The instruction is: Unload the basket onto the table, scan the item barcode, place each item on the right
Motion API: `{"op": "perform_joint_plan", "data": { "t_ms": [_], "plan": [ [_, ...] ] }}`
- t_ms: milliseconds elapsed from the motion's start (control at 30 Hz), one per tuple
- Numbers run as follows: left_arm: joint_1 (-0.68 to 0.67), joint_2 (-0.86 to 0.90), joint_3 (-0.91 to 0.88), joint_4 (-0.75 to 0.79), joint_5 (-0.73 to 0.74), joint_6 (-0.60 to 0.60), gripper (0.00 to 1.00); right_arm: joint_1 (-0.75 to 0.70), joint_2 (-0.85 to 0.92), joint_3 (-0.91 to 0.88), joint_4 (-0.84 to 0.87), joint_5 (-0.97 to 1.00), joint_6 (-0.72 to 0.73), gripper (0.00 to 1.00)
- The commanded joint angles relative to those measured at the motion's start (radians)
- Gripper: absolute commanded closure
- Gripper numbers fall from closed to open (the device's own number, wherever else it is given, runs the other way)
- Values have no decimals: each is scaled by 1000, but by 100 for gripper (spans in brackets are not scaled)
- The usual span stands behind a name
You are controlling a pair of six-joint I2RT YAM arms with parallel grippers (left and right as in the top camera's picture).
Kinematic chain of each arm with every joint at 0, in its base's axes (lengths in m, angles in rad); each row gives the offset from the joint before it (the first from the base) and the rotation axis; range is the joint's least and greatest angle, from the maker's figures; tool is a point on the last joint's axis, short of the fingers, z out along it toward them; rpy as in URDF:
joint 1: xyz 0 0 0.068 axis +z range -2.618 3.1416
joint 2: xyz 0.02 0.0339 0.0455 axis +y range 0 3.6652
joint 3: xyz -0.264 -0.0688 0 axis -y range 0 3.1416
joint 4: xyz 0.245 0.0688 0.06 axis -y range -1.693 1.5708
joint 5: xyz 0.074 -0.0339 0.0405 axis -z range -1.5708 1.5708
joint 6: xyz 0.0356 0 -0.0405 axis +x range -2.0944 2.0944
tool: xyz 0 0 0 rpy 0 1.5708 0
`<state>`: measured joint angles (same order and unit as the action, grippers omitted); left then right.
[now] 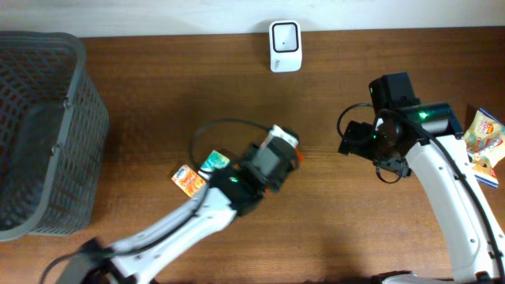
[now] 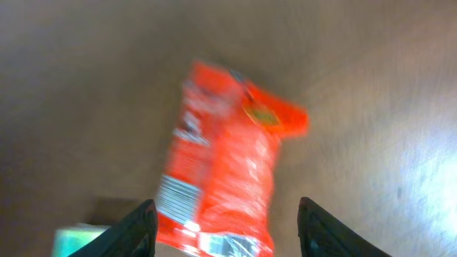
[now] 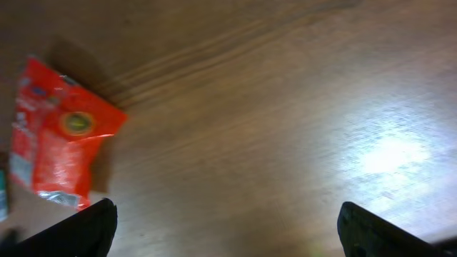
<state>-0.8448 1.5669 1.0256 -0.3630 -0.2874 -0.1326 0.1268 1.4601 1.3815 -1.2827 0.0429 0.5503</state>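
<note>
A red snack packet (image 2: pixel 221 171) with a white barcode panel on its lower left lies blurred below my left gripper (image 2: pixel 227 232). The jaws stand apart on either side of it, and the right finger is clear of it. From overhead only a red edge of the packet (image 1: pixel 297 158) shows beside the left gripper (image 1: pixel 278 158). The right wrist view has the same packet (image 3: pixel 61 135) lying on the wood at far left. My right gripper (image 3: pixel 232 235) is open over bare table, also seen overhead (image 1: pixel 357 139). The white scanner (image 1: pixel 284 35) stands at the table's back edge.
A dark mesh basket (image 1: pixel 75 87) fills the left side. An orange packet (image 1: pixel 188 180) and a teal packet (image 1: pixel 214 162) lie beside the left arm; the teal packet (image 2: pixel 78 239) also shows by the left finger. More snack packets (image 1: pixel 484 136) lie at the right edge.
</note>
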Motion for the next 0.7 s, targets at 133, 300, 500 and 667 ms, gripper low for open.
{"op": "perform_joint_plan", "data": {
  "t_ms": [133, 300, 500, 667],
  "plan": [
    [344, -61, 34, -162, 128, -238, 73, 43, 10, -55, 259, -234, 9, 84],
    [404, -34, 34, -219, 127, -269, 85, 203, 160, -131, 519, -273, 61, 96],
    [429, -34, 34, -256, 118, -282, 83, 331, 473, -131, 678, -278, 177, 96],
    [429, -34, 34, -268, 113, -282, 81, 278, 532, -119, 624, -197, 176, 96]
  ]
}}
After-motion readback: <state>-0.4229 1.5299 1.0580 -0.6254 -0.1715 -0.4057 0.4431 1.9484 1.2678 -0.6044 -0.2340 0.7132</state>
